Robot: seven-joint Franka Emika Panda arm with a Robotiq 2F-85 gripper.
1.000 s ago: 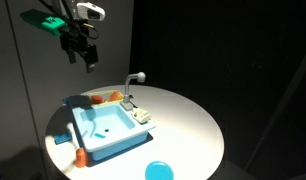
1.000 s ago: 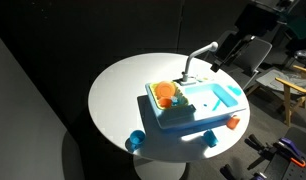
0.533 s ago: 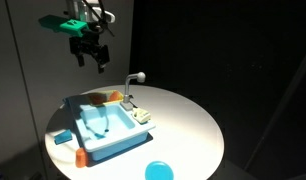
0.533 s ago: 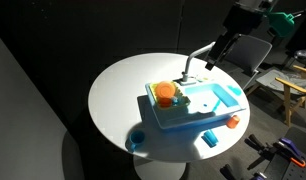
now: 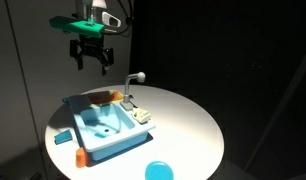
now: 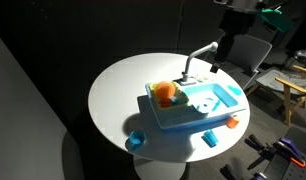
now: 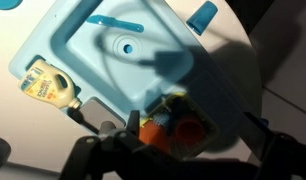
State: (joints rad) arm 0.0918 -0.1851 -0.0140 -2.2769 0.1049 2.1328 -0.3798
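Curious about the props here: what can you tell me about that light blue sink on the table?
The sink looks like a light blue plastic toy: a rectangular basin with a round drain, a pale faucet at one edge, and a side compartment holding orange pieces. A yellowish item lies on its rim. It sits flat on the round white table; the open gripper hangs above, apart.

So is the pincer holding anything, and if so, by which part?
Nothing is held. The pincer is open and empty, up in the air above the sink, touching nothing.
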